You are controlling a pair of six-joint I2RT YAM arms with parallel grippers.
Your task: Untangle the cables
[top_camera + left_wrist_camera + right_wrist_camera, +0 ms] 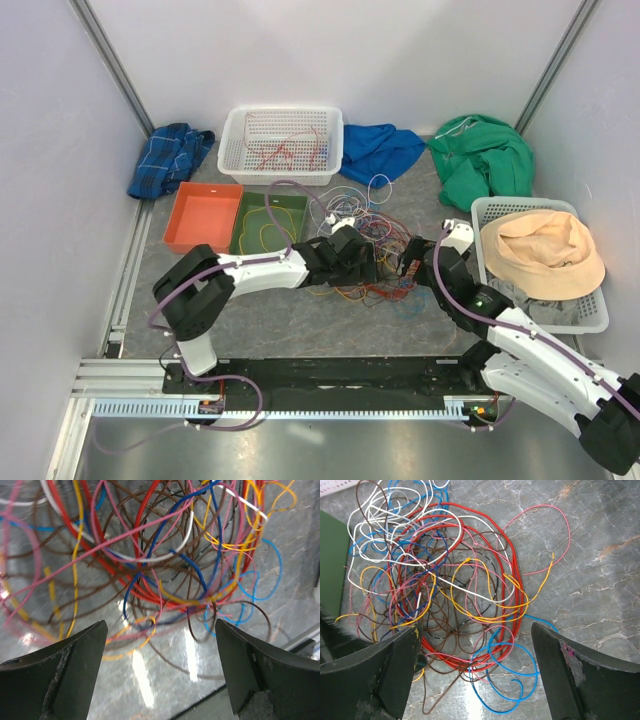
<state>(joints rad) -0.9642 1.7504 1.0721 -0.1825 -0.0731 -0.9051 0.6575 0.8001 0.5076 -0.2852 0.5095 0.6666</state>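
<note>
Currently:
- left tool (160,630) released, jaws wide, poised over cables (165,555), nothing between them.
- right tool (475,630) released likewise, over same heap.
- cables: one tangled pile at table centre; red, blue, white, yellow, pink, brown.
- right basket (520,203) at right edge, peach hat (545,255) inside.
- green tray (243,210) left of pile, yellow loops (270,215) inside; orange tray (203,217) just beside.
- far basket (285,110) at far edge, red wires (285,150) inside.
- plaid cloth (168,158), blue cloth (380,150), green cloth (485,160) along far edge.

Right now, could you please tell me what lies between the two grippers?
The tangled cables lie between the open left gripper and the open right gripper; the top view shows this.
</note>
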